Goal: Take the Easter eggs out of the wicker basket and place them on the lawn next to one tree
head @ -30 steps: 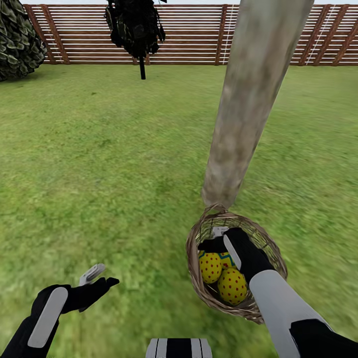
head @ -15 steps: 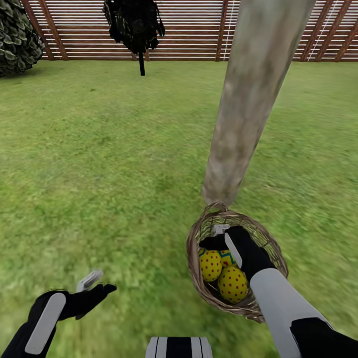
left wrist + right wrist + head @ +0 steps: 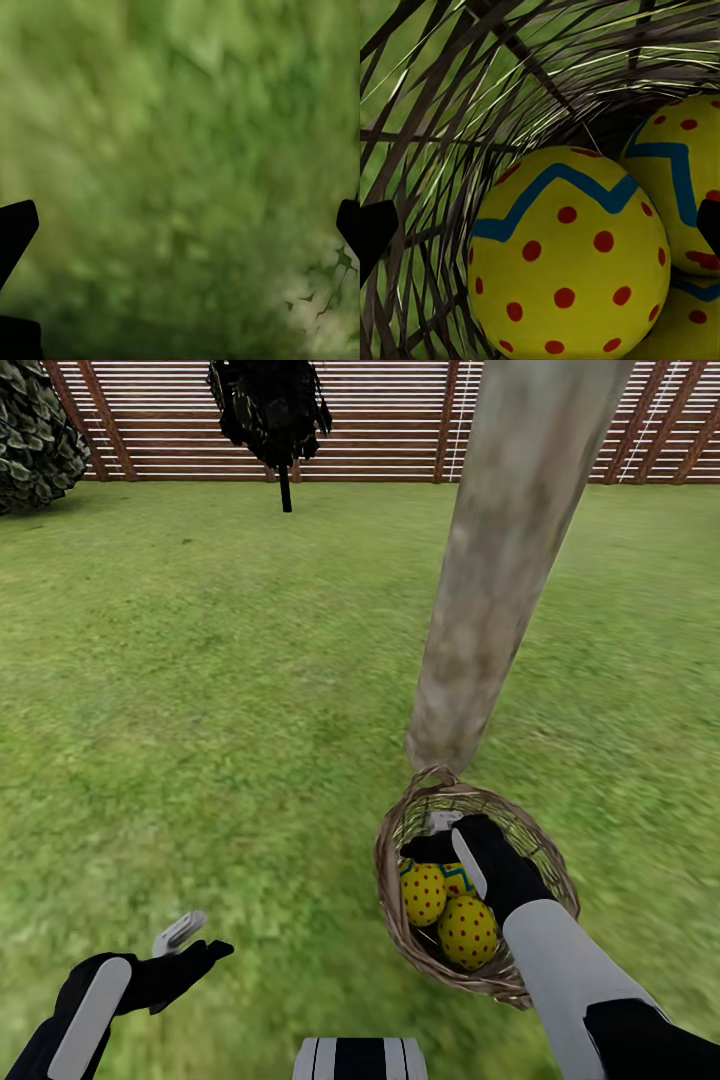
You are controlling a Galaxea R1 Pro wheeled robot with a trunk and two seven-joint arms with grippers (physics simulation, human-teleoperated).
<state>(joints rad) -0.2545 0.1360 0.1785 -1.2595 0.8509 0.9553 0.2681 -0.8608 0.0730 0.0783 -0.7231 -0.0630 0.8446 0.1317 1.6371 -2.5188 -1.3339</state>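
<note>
Head view: the three Easter eggs [image 3: 447,905] lie in the wicker basket [image 3: 396,920], which sits on the lawn [image 3: 200,690] touching the tree [image 3: 490,590]. Right claw [image 3: 438,838] reaches inside above them, apparently spread. Left claw [image 3: 190,938] hovers spread over grass.

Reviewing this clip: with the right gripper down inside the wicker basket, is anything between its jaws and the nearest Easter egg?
Nothing visible. In the right wrist view the nearest egg sits straight ahead between the open jaws, with basket weave behind it and to its left. A second egg lies beside it. The head view shows the right gripper inside the rim.
</note>
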